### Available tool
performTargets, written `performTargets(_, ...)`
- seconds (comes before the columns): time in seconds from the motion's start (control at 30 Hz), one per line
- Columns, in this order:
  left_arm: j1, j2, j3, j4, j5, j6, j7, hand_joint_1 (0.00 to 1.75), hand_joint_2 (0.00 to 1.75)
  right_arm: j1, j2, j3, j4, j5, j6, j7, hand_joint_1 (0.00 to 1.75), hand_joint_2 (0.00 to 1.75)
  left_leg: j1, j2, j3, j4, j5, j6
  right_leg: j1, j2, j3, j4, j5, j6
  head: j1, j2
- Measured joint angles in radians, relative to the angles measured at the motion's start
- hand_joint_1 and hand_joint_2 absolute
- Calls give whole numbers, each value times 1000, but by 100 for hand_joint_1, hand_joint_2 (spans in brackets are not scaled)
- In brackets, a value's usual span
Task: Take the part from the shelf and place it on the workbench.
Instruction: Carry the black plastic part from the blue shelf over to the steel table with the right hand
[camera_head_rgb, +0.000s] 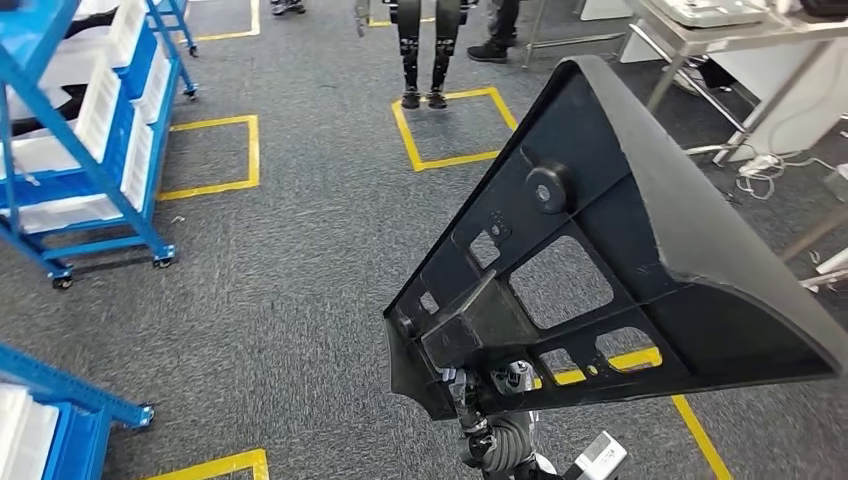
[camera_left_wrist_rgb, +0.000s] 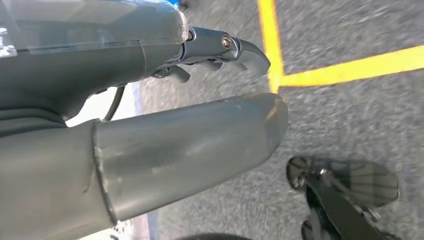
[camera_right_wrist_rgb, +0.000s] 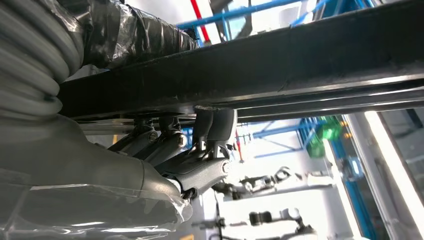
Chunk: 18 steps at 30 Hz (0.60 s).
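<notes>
Where the right hand (camera_head_rgb: 487, 385) comes up from the bottom of the head view, its fingers (camera_right_wrist_rgb: 200, 145) curl around the lower edge of the part (camera_head_rgb: 600, 250), gripping it from beneath. Part: large black plastic triangle, ribbed, with cut-out windows and a round boss; held aloft and tilted, well above the floor (camera_head_rgb: 300, 250). It blocks the head view's sight of much of the ground beyond and to the right of it.

Left hand (camera_left_wrist_rgb: 190, 90): fingers apart, holding nothing, thumb (camera_left_wrist_rgb: 200, 145) and darker fingertips (camera_left_wrist_rgb: 250, 55) separated, hanging over grey carpet with yellow tape lines (camera_left_wrist_rgb: 320, 72).

Around the part:
- Blue shelf (camera_head_rgb: 90, 140) on castors, far to its left, carrying white trays.
- Corner of a second blue rack (camera_head_rgb: 60, 400), lower left of the part.
- Yellow tape squares (camera_head_rgb: 455, 125) on the carpet beyond the part; legs of another robot (camera_head_rgb: 425, 50) stand at one.
- A person's dark shoes (camera_head_rgb: 490, 45) just beside those legs.
- Metal-framed table (camera_head_rgb: 740, 40) beyond the part's upper tip, cables (camera_head_rgb: 765, 170) on the floor beneath it.
</notes>
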Motion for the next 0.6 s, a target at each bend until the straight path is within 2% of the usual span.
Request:
performTargets(0.07, -1, 0, 0, 0, 0, 0, 0, 0, 0, 0, 0, 0, -1, 1, 0, 0, 175, 175, 1, -26, 20, -50, 9, 6, -1, 19, -14, 21, -9, 14, 0, 0)
performTargets(0.1, -3, 0, 0, 0, -1, -1, -1, 0, 0, 0, 0, 0, -1, 1, 0, 0, 175, 175, -3, -27, 20, -50, 6, 14, -1, 26, -19, 24, -9, 20, 0, 0)
performTargets(0.17, -7, 0, 0, 0, -2, -1, -1, 0, 0, 1, 0, -1, -2, 2, 0, 1, 175, 175, -4, -6, 21, -52, 11, 30, -3, 33, -25, 27, -7, 27, 0, 0)
performTargets(0.23, -7, 0, 1, 0, -3, -2, -2, 0, 0, 1, 0, -2, -3, 3, -1, 2, 175, 175, -2, 15, 21, -57, 16, 43, -3, -8, -47, 71, -34, 34, 2, 0)
performTargets(0.3, -4, 1, 1, 0, -4, -2, -2, 0, 0, 1, 0, -3, -4, 3, -1, 3, 175, 175, -6, 38, 21, -59, 16, 50, -2, -62, -104, 186, -93, 40, 3, 0)
performTargets(0.33, -3, 1, 1, 0, -5, -3, -2, 0, 0, 0, 0, -3, -4, 3, -1, 4, 175, 175, -8, 51, 20, -59, 14, 52, -3, -73, -135, 247, -117, 42, 2, 0)
performTargets(0.37, -2, 1, 1, 0, -6, -3, -2, 0, 0, 0, 0, -3, -4, 3, -1, 4, 175, 175, -10, 63, 21, -59, 13, 53, -3, -78, -155, 285, -125, 42, 3, 0)
performTargets(0.4, -2, 1, 1, 0, -7, -4, -2, 0, 0, 0, 0, -3, -4, 3, -1, 4, 175, 175, -12, 76, 22, -59, 11, 53, -2, -80, -158, 287, -113, 40, 3, 0)
performTargets(0.43, -3, 1, 1, 0, -8, -4, -2, 0, 0, 0, 0, -3, -4, 3, -1, 5, 175, 175, -13, 87, 25, -59, 8, 53, -1, -84, -140, 251, -85, 36, 3, 0)
performTargets(0.47, -4, 1, 1, 0, -9, -4, -2, 0, 0, 0, 0, -3, -4, 3, -1, 5, 175, 175, -14, 98, 29, -60, 5, 53, 3, -98, -106, 185, -49, 29, 3, 0)
performTargets(0.5, -4, 1, 1, 0, -10, -4, -3, 0, 0, 0, 0, -3, -4, 3, -1, 5, 175, 175, -14, 108, 34, -61, 2, 51, 10, -125, -71, 117, -24, 21, 3, 0)
performTargets(0.53, -4, 0, 1, 0, -11, -4, -3, 0, 0, 0, 0, -3, -4, 3, -1, 5, 175, 175, -15, 116, 37, -62, -1, 48, 19, -149, -43, 63, -8, 13, 3, 0)
performTargets(0.57, -5, -1, 1, 0, -12, -4, -3, 0, 0, 0, 0, -3, -5, 3, -1, 5, 175, 175, -16, 125, 40, -64, -3, 45, 27, -168, -29, 31, -2, 6, 3, 0)
performTargets(0.6, -5, -1, 1, 0, -12, -5, -3, 0, 0, -1, 1, -3, -5, 3, -1, 5, 175, 175, -17, 135, 43, -66, -4, 41, 34, -174, -26, 22, -6, 2, 3, 0)
